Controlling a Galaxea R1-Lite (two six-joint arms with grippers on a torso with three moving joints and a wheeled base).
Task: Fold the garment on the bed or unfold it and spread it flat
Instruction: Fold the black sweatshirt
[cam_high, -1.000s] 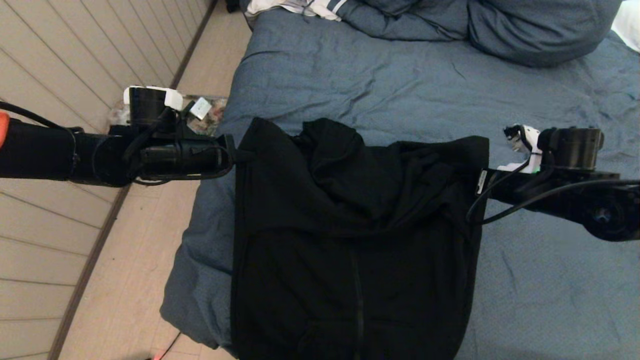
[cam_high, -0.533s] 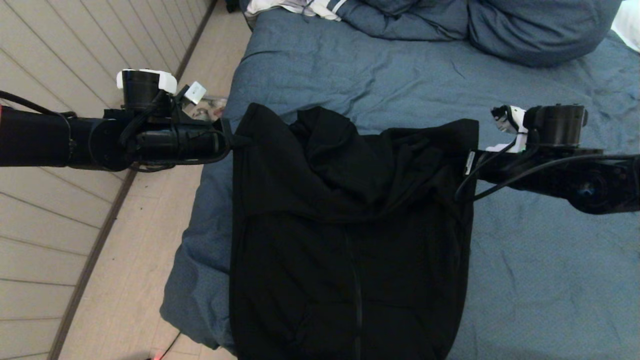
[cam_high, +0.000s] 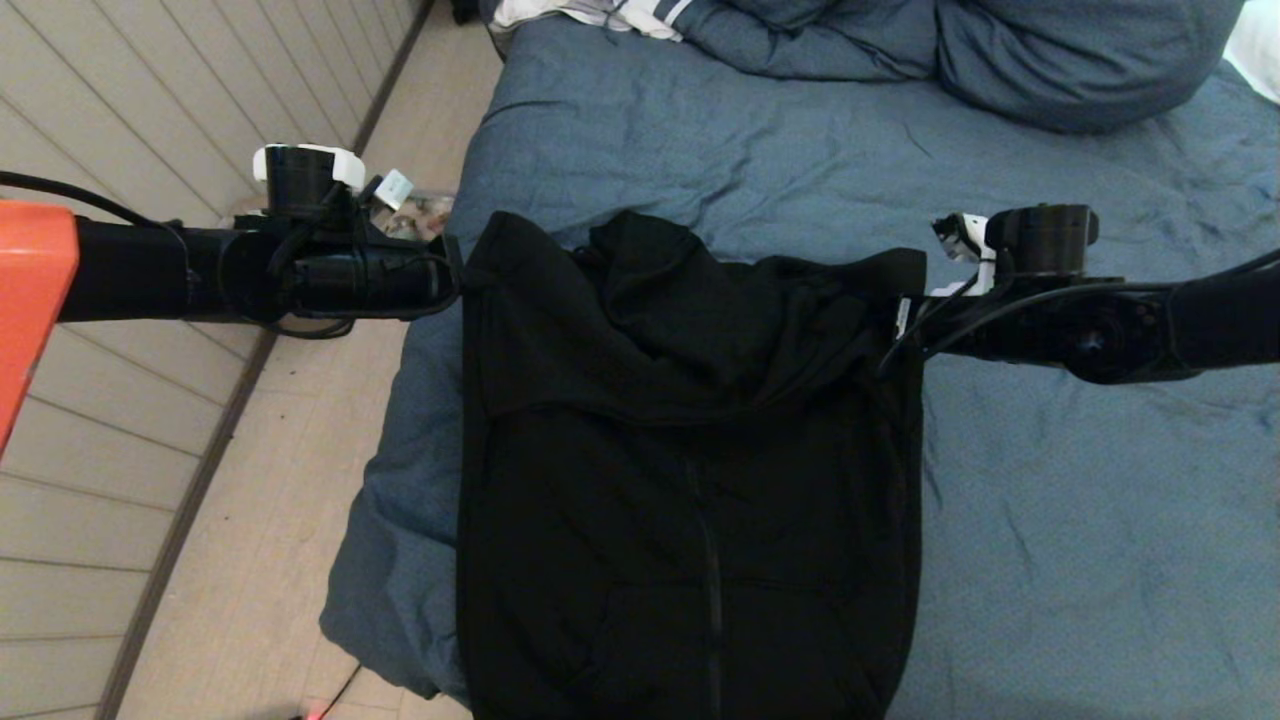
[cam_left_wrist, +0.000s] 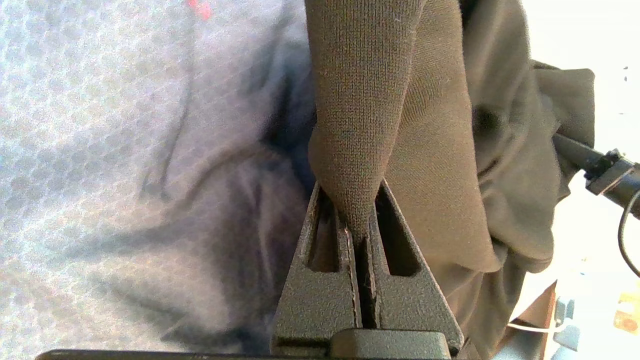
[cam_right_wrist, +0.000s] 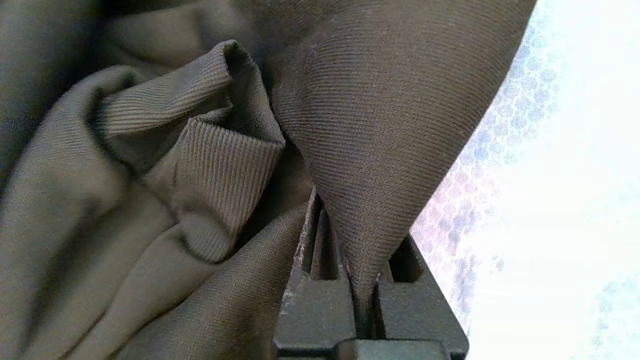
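my left gripper (cam_high: 462, 283) + right gripper (cam_high: 900, 318) clench hoodie (cam_high: 690, 450) corners | drawn along bed (cam_high: 1050, 560) | so it lies flat

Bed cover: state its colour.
Slate blue, plain and wrinkled; the bed shows best in the head view.

garment (cam_high: 690, 470) on bed (cam_high: 1050, 520), between both grippers
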